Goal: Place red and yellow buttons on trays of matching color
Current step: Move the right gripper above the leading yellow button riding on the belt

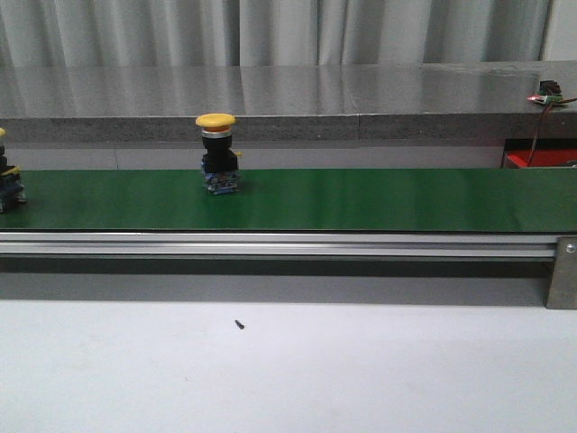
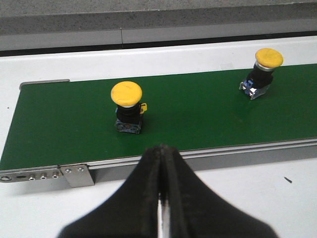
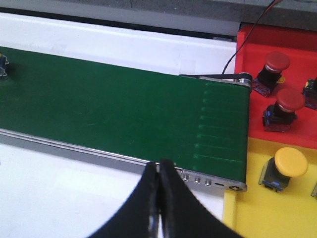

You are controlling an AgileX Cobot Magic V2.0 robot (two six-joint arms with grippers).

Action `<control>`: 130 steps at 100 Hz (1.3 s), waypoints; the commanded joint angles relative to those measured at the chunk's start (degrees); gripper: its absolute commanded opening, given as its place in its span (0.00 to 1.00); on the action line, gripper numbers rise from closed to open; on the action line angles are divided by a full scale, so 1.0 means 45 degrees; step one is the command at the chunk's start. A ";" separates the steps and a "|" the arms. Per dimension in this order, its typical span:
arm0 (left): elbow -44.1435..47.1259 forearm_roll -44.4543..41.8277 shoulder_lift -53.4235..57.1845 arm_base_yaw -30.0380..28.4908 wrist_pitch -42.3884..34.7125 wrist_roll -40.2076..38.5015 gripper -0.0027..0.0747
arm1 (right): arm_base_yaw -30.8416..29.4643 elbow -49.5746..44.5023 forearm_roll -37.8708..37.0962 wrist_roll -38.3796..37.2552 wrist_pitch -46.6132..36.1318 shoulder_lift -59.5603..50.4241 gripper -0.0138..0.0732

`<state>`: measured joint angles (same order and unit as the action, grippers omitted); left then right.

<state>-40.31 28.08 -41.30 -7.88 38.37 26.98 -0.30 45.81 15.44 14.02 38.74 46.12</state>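
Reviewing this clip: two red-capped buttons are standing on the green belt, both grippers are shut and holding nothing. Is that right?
Not quite: the two buttons on the green belt have yellow caps, not red, as the left wrist view shows: the nearer button and the farther button. The left gripper and right gripper are shut and empty.

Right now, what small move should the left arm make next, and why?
Probably open the left claw: it is shut and empty, short of the belt, and the nearest yellow button stands upright on the green belt just ahead, not yet picked.
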 commanded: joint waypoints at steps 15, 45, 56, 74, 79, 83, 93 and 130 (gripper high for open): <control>-0.0334 0.0416 0.0056 0.0090 -0.0785 0.0010 0.01 | 0.0595 0.2435 0.0256 0.0118 0.0691 0.2020 0.02; -0.0334 0.0416 0.0056 0.0090 -0.0785 0.0010 0.01 | 0.1809 0.4380 0.0256 0.0107 0.1040 0.4710 0.02; -0.0334 0.0416 0.0056 0.0090 -0.0785 0.0010 0.01 | 0.2256 0.5071 0.0256 0.0107 0.1156 0.5637 0.02; -0.0334 0.0416 0.0056 0.0090 -0.0785 0.0010 0.01 | 0.3103 0.6503 0.0256 0.0095 0.1755 0.7368 0.02; -0.0334 0.0416 0.0056 0.0090 -0.0785 0.0010 0.01 | 0.3320 0.6982 0.0256 0.0095 0.2063 0.7867 0.02; -0.0334 0.0416 0.0056 0.0090 -0.0785 0.0010 0.01 | 0.3495 0.7412 0.0256 0.0095 0.2285 0.8288 0.02; -0.0334 0.0416 0.0056 0.0090 -0.0785 0.0010 0.01 | 0.3920 0.8454 0.0256 0.0063 0.2966 0.9257 0.04; -0.0334 0.0416 0.0056 0.0090 -0.0785 0.0010 0.01 | 0.5392 1.1959 0.0256 -0.0243 0.4199 1.2405 0.83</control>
<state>-40.31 28.08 -41.30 -7.88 38.37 26.98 23.20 95.20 15.57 13.81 58.52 102.37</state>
